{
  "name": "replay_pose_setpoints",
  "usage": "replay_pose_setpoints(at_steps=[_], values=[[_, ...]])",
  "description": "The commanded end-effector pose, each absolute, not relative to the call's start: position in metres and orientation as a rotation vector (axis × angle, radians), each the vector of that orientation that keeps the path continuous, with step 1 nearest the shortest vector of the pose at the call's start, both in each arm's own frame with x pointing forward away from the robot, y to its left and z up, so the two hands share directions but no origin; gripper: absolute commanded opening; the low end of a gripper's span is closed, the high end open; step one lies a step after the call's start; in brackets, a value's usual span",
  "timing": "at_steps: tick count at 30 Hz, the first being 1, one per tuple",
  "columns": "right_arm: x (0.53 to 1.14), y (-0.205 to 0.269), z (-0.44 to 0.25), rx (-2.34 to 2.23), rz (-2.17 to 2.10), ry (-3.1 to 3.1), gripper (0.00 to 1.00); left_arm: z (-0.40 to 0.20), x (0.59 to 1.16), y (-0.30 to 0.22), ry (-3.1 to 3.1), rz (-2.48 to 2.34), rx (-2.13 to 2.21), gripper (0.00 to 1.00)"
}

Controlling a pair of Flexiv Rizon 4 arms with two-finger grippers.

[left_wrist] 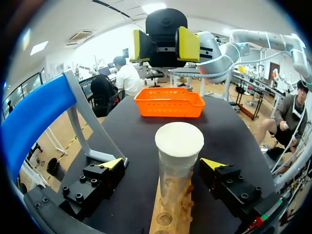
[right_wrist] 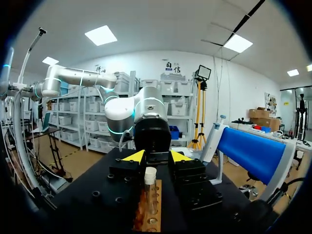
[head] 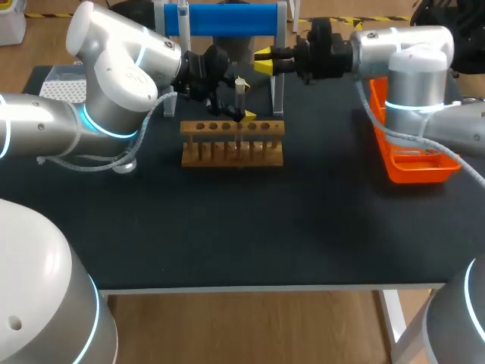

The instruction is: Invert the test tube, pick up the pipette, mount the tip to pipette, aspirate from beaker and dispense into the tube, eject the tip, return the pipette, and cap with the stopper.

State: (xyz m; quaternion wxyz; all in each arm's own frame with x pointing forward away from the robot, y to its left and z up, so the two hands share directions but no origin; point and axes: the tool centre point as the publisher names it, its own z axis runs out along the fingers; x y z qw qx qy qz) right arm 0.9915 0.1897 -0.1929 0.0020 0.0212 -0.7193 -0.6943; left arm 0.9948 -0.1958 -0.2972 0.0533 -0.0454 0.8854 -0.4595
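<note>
We are seeing the test tube (left_wrist: 176,170) standing capped in the wooden rack (head: 232,142), between our left pincer's (left_wrist: 162,168) released fingers. Probably glass, slippery, fragile: take its upper wall gently. Our right pincer (head: 267,61) is hovering released.

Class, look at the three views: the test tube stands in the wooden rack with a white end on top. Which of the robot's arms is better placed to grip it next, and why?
Left. Its end effector is open around the test tube in the wooden rack; the right end effector hangs behind and apart.
</note>
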Motion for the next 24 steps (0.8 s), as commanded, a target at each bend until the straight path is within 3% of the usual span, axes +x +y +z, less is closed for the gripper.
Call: replay_pose_setpoints(at_steps=[1, 14, 24], values=[[0.978, 0.166, -0.189, 0.026, -2.166, -2.328, 1.0, -0.297, 0.996, -0.195, 2.696, -1.395, -0.136, 1.0], [0.971, 0.132, -0.21, -0.019, -2.091, -2.489, 1.0, -0.297, 0.996, -0.195, 2.696, -1.395, -0.136, 1.0], [0.971, 0.13, -0.212, -0.025, -2.083, -2.504, 1.0, -0.296, 0.995, -0.193, 2.695, -1.392, -0.137, 1.0]])
